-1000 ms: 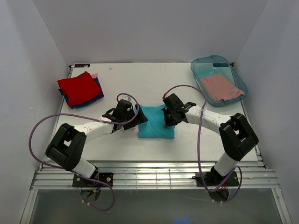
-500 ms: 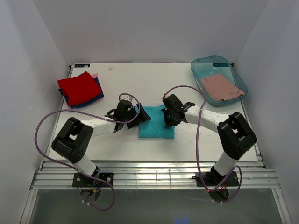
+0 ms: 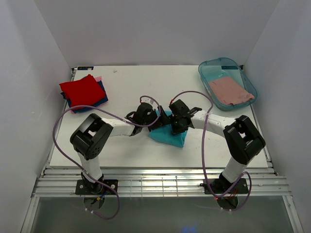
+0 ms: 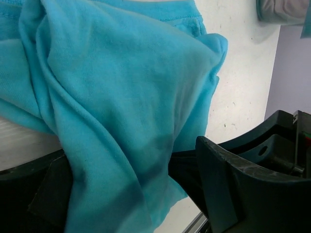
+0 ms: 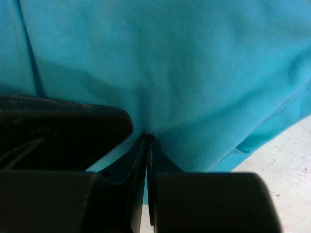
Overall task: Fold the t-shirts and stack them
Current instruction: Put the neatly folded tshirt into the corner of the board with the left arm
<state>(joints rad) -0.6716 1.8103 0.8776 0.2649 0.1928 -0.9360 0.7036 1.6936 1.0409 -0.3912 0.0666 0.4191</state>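
The job looks partly done. A stack of folded t-shirts sits at the far left corner of the white counter [image 3: 146,82], with a red cloth t-shirt [image 3: 81,91] on top, a dark blue t-shirt [image 3: 95,104] under it and a sliver of a pink t-shirt [image 3: 98,78] showing at its far edge. The large teal cloth t-shirt [image 3: 167,133] lies near the middle of the counter between the two arms, bunched rather than flat, so its fold seems unfinished and it is not yet on the stack. A dusty-pink t-shirt [image 3: 230,91] lies loose in the translucent teal plastic tub [image 3: 209,73] at the far right corner, apparently untouched. The top view gives this layout, but both arms' jaws are too small there to read. The right wrist view shows the right arm's jaws pressed together on a pinch of the teal fabric [image 5: 194,73]. The left wrist view shows the left arm's jaws standing wide apart, with the teal cloth [image 4: 121,97] draped over and between them, not clamped, and bare counter beyond. Neither wrist view shows the stack.
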